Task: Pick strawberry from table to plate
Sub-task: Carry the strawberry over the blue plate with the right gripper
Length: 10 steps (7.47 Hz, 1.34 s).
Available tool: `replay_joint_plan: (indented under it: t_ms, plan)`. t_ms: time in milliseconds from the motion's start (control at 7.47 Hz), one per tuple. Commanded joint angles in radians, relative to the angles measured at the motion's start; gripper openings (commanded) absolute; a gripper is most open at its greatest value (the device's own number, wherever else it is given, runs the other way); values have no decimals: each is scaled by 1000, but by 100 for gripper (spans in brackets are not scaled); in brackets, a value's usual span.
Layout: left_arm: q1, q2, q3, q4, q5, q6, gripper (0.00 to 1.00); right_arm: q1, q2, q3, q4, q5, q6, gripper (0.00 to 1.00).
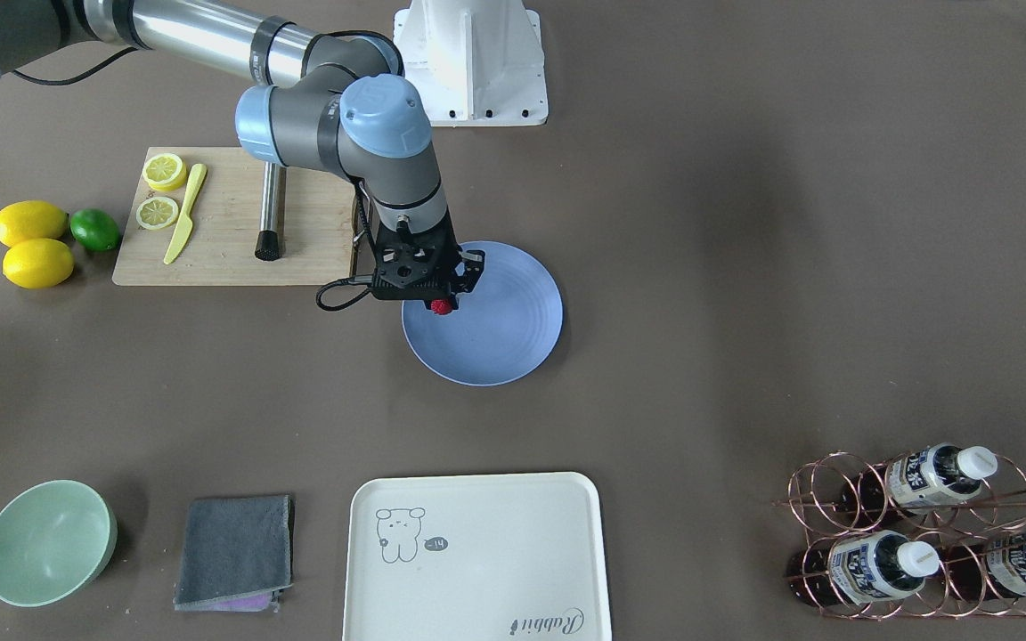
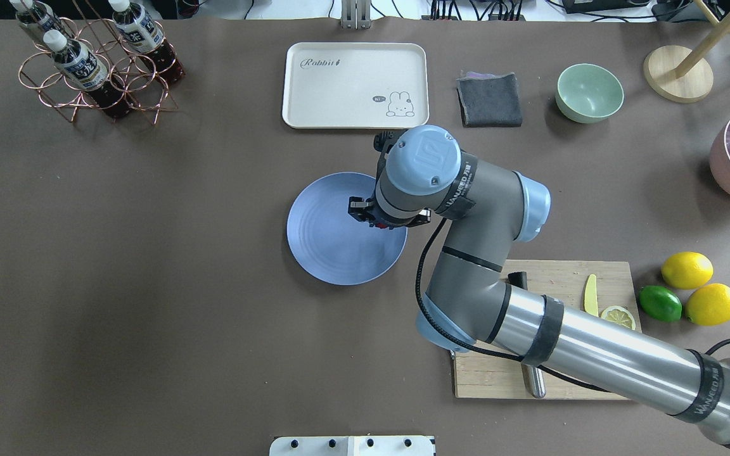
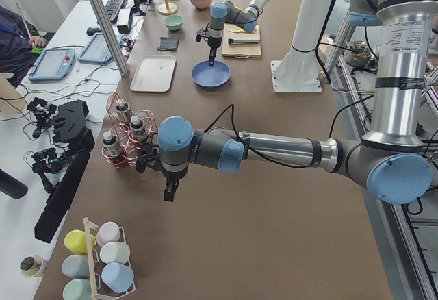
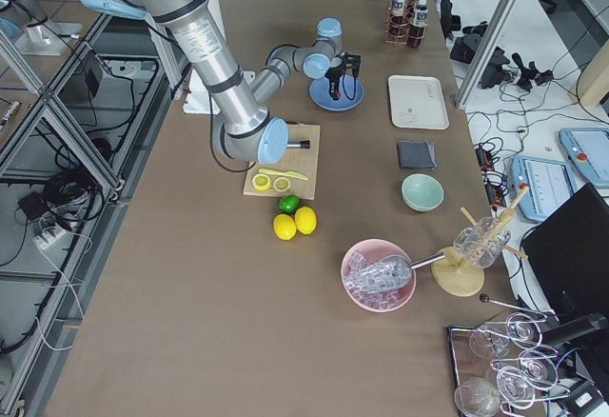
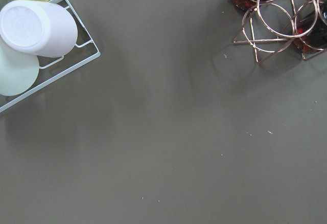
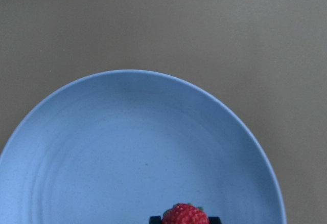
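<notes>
Right tool (image 1: 441,301): clamped on the strawberry (image 6: 185,215). In the right wrist view you see the berry at the bottom edge, between two dark pads (image 6: 154,219). The tool points down.

Directly under this tool is the blue plate (image 1: 513,329). The berry is over the part of the plate nearest the cutting board (image 1: 228,254), inside the rim. You cannot tell from these views whether the berry touches the plate.

The plate rests on the grey-brown counter (image 1: 745,267).

Outward from the tool, on its arm's side:
- The cutting board lies just beside the plate.
- It carries two lemon halves (image 1: 163,172), a yellow knife (image 1: 185,214) and a metal rod with a black end (image 1: 270,214).
- Past the board lie two whole lemons (image 1: 29,222) and a lime (image 1: 95,229), close together.

Outward from the tool, away from the robot's base:
- A cream tray (image 1: 477,570) is nearest.
- Next to it is a folded grey cloth (image 1: 235,550).
- A pale green bowl (image 1: 48,541) is last in that row.

Left tool (image 3: 169,192): well apart from the plate, hanging over bare counter. It shows only in the side view, so you cannot tell whether its fingers are apart or together. Near it are a copper wire rack (image 5: 271,14) with bottles and a white wire rack of cups (image 5: 38,27).
</notes>
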State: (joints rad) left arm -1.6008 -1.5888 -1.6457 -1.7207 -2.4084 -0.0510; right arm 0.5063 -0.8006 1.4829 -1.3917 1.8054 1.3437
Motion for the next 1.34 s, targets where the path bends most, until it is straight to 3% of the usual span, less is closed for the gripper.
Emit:
replay_joint_plan:
  t_ms: [0, 535, 1204]
  plan:
    - [-1, 1, 1, 0, 0, 0, 98, -31, 43, -42, -10, -35, 18, 0]
    - [-2, 4, 1, -2, -2, 0, 98, -52, 101, -119, -7, -61, 40, 0]
    - [-2, 6, 3, -3, -3, 2, 98, -51, 98, -136, 2, -67, 31, 0]
